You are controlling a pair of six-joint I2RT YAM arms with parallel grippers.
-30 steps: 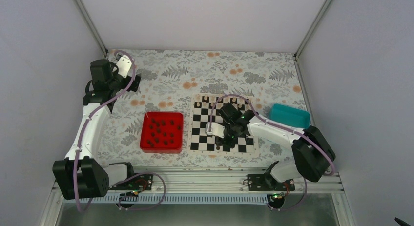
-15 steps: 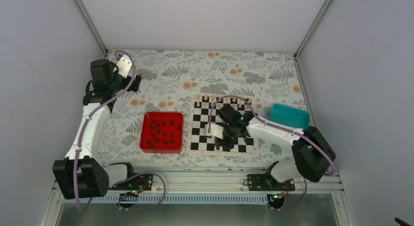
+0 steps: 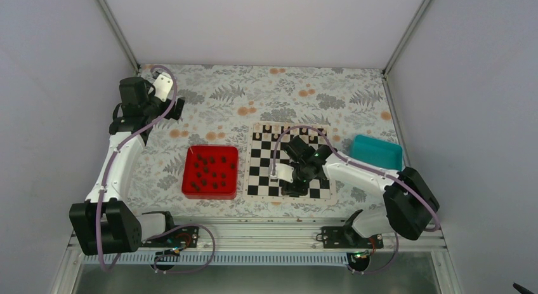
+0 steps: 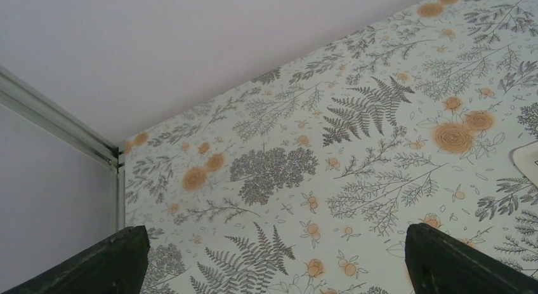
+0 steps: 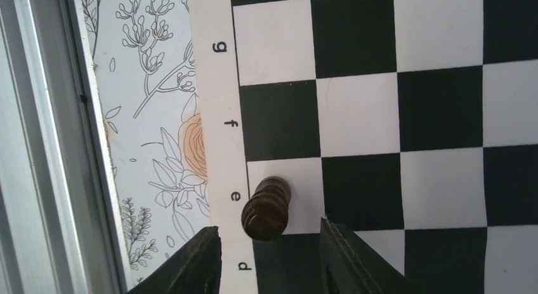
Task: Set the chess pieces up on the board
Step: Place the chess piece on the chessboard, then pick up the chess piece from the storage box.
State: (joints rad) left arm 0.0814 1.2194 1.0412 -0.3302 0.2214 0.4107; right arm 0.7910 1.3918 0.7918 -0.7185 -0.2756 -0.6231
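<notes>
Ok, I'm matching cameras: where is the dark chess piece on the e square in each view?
Top external: hidden under the right gripper, at the board's near edge.
Left wrist: not in it.
Right wrist: the chess piece sits low centre, between the fingers, beside the letter e.
Shared landmark: the board's cream border, in top and right wrist views.

The board (image 3: 259, 155) lies by the table's (image 3: 254, 91) near edge, a tray (image 3: 188, 173) holding chess pieces (image 3: 211, 170) just left, another tray (image 3: 376, 151) right. One piece (image 5: 266, 208) stands on the board's near row.
</notes>
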